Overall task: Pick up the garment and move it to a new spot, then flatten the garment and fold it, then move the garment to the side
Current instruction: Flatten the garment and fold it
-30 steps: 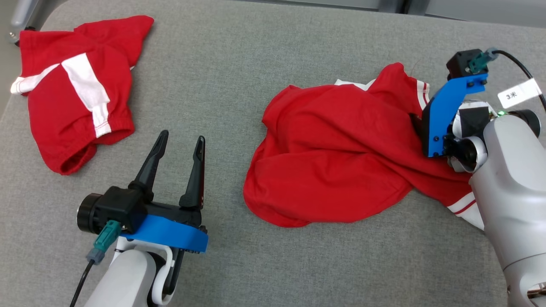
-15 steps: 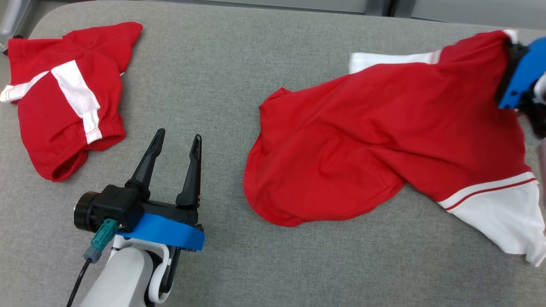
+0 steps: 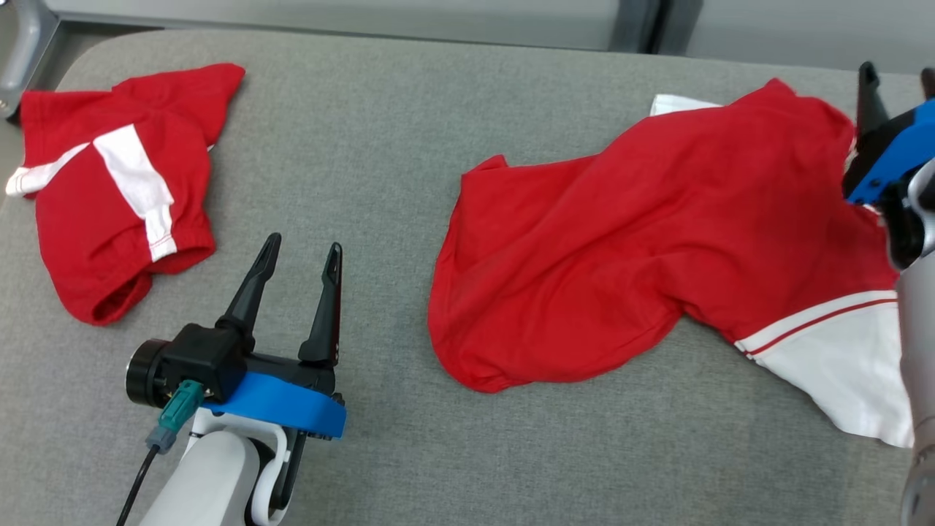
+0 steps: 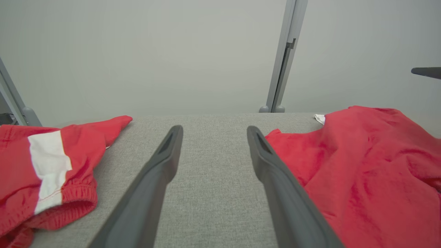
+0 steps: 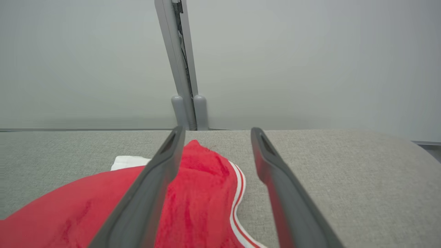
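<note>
Head view: right tool (image 3: pixel 897 71), at the right edge, has just let go and is open. Garment (image 3: pixel 643 241) is now stretched flatter across the right half of the counter (image 3: pixel 409 131).
Left wrist view: left tool (image 4: pixel 213 129) is open and idle.
Right wrist view: the garment's edge lies loose between the fingers. The move looks done; flattening is next.

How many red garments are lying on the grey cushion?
2. A red shirt with white sleeves lies spread on the right; a smaller red garment with a white stripe lies at the far left. Others may sit out of frame.
</note>
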